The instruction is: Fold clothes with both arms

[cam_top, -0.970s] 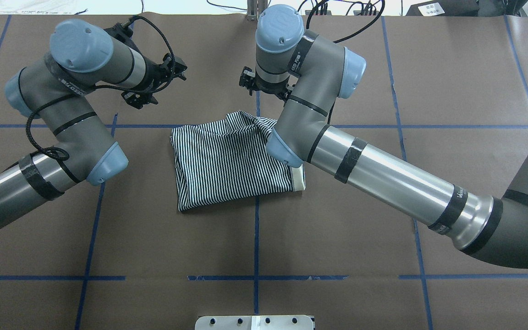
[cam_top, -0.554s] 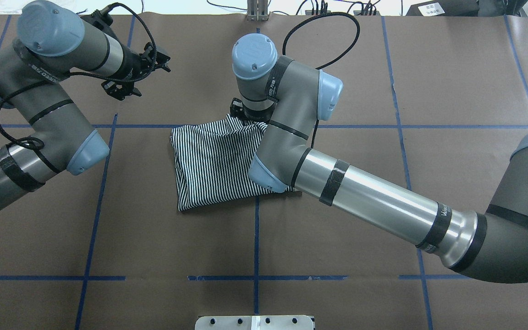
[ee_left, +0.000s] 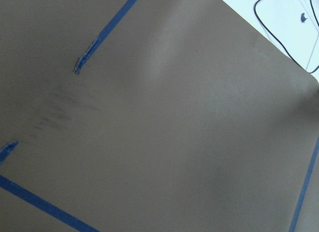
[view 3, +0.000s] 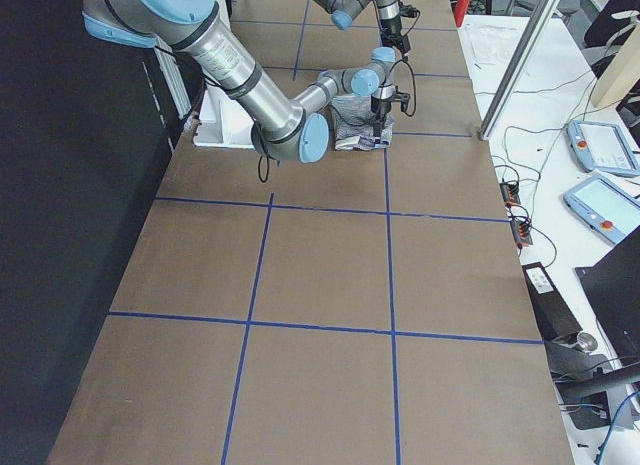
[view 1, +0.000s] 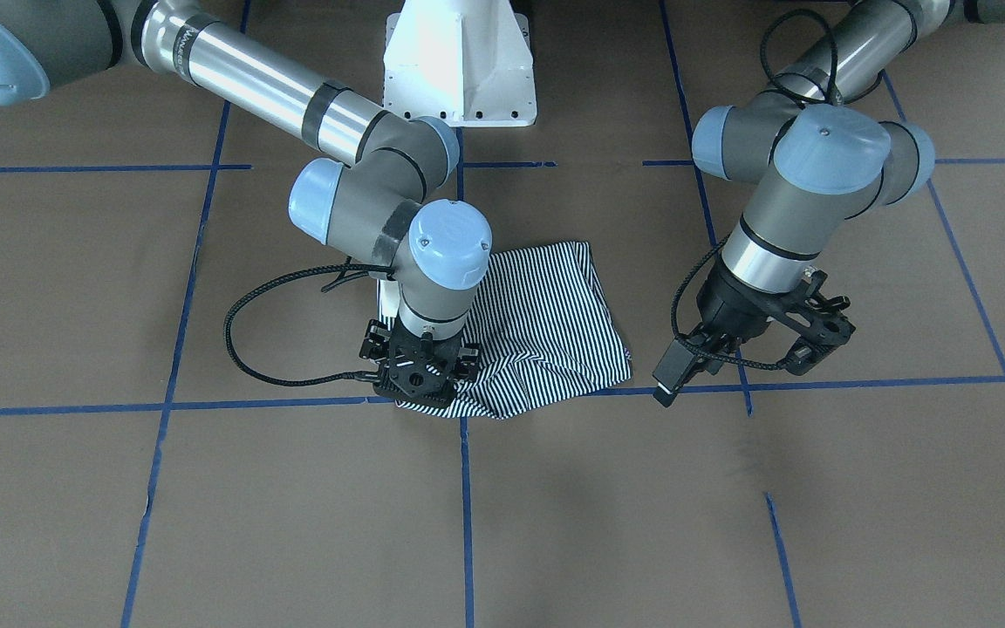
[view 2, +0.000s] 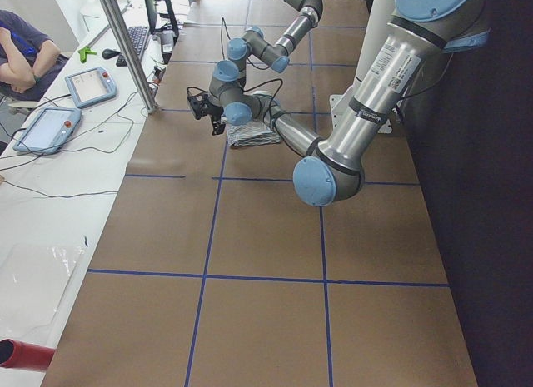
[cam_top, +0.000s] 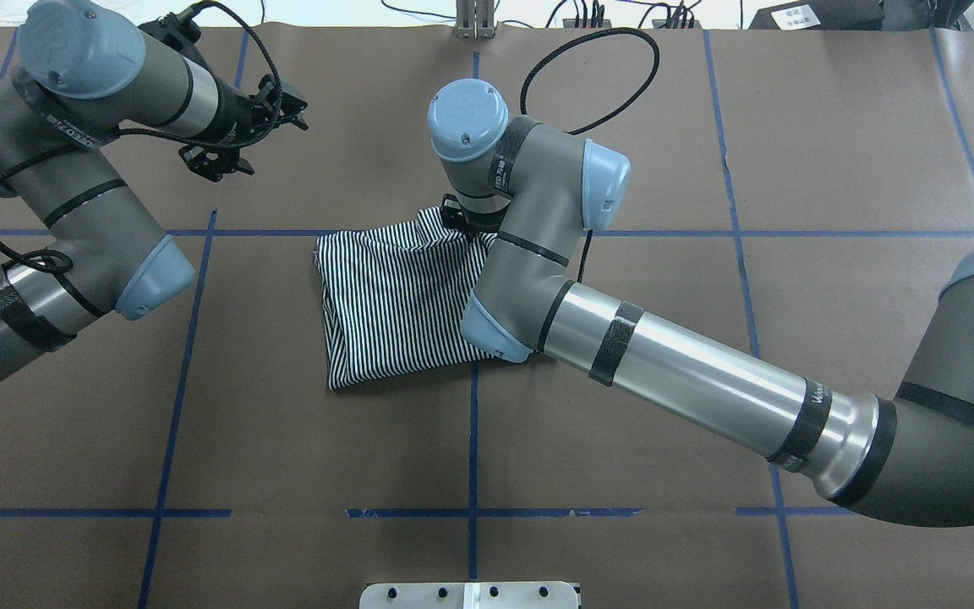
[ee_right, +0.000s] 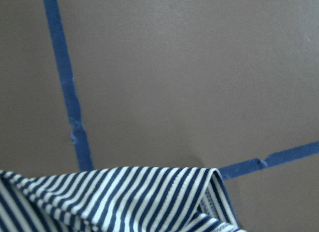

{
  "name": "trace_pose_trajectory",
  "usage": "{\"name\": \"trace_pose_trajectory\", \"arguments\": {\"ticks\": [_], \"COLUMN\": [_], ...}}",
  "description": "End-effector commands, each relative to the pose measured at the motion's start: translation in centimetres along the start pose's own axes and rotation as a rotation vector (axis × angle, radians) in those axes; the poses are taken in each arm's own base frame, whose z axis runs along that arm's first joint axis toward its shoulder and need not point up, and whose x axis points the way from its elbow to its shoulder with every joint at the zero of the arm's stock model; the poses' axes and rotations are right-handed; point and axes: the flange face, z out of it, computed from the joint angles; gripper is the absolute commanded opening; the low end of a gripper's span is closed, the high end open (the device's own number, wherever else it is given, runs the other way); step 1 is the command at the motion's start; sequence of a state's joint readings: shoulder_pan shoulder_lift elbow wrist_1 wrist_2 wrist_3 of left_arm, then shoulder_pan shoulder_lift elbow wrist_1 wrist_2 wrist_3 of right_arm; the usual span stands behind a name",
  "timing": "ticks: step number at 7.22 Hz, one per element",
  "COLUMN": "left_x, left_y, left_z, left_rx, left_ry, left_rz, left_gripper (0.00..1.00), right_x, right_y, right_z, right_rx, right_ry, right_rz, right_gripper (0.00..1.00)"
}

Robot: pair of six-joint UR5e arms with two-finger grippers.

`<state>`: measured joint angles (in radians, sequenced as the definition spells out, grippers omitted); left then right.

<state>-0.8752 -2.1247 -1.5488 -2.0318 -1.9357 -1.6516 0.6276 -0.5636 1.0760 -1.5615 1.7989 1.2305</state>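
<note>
Two arms reach from the robot's side over a brown paper-covered tabletop [cam_top: 622, 423] ruled into squares by blue tape [cam_top: 473, 440]. Nearest, at the tabletop's edge, sits the white pedestal base [cam_top: 470, 595]. Further out, in the middle, the striped polo shirt [cam_top: 394, 296] lies folded into a rough rectangle. It is flat along its near and left edges and rumpled along its far edge, where it meets a tape line. The right arm [cam_top: 690, 381] stretches in low from the right and covers the shirt's right side. The right pincer [view 1: 420, 375] points straight down onto the cloth toward the shirt's far right corner. Its fingers are hidden under the wrist, so I cannot tell whether it is clenched or released. Its wrist camera shows a striped fold edge with bare paper beyond. Farther still, off to the left, the left pincer [cam_top: 263, 139] hangs above bare paper, well apart from the shirt, fingers spread and grasping nothing. A black cable [cam_top: 588, 51] loops near the far edge.
</note>
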Motion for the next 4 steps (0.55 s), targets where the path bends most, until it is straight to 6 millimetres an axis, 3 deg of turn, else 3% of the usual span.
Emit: {"name": "trace_pose_trajectory", "arguments": {"ticks": [1,2,4], "left_x": [0.2,0.2,0.1], "left_y": [0.2,0.2,-0.9], "left_z": [-0.3,-0.3,-0.9], "left_rx": [-0.001,-0.003,0.012], "left_ry": [0.005,0.004,0.007], "left_rz": [0.002,0.003,-0.004], "left_gripper": [1.00,1.00,1.00], "right_x": [5.0,7.8,11.6], "right_y": [-6.5,-10.1,-14.8], "right_z": [-0.2,-1.1,-3.2], "right_rx": [0.043,0.063,0.090], "right_ry": [0.042,0.052,0.054], "right_rz": [-0.055,-0.084,-0.127], "right_gripper": [1.00,1.00,1.00]}}
